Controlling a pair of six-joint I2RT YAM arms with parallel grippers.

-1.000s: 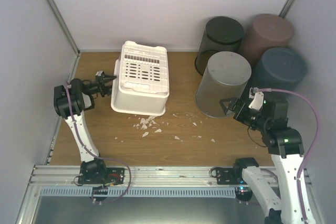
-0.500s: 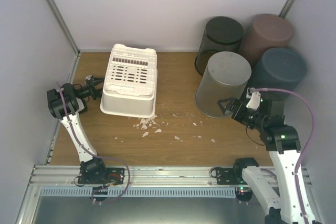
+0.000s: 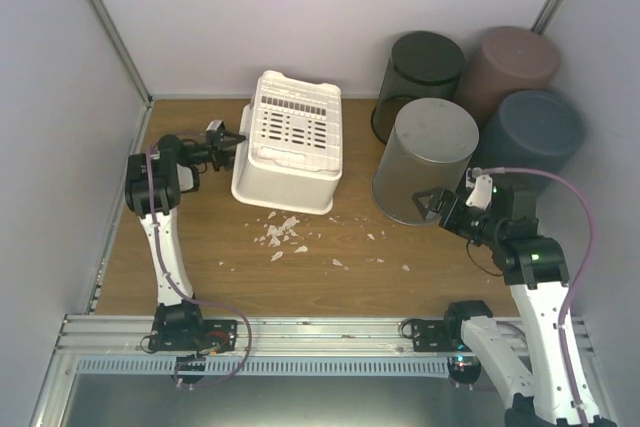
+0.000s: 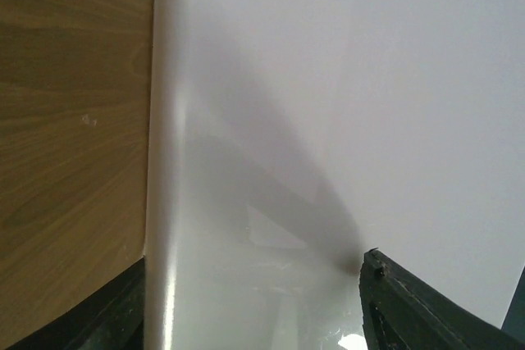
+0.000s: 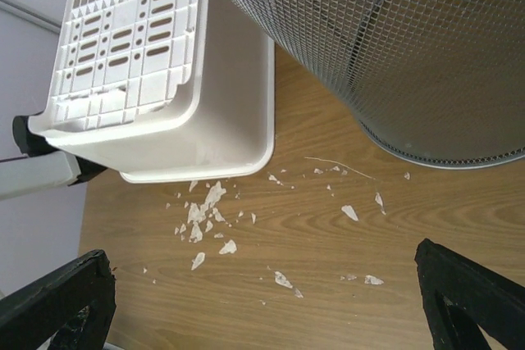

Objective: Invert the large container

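The large white container (image 3: pixel 290 142) stands bottom-up on the wooden table, its slotted base facing up and its rim on the wood. It also shows in the right wrist view (image 5: pixel 156 63). My left gripper (image 3: pixel 228 143) is open at the container's left side. In the left wrist view the white wall (image 4: pixel 328 120) fills the frame, and my left gripper (image 4: pixel 254 317) has its jaws spread wide, one either side of the rim edge. My right gripper (image 3: pixel 432 202) is open and empty, apart from the container, beside a grey mesh bin (image 3: pixel 428 159). In its own view the right gripper (image 5: pixel 262 301) hangs over wood littered with white shards.
Upside-down bins stand at the back right: black (image 3: pixel 420 72), brown (image 3: pixel 510 67) and blue-grey (image 3: pixel 535 132), with the grey one in front. White shards (image 3: pixel 280 232) litter the table before the container. Walls close in the left, back and right sides.
The container slid left, then right and toward the back wall, staying bottom-up. My left gripper moved with it along its left side. The right arm barely moved.
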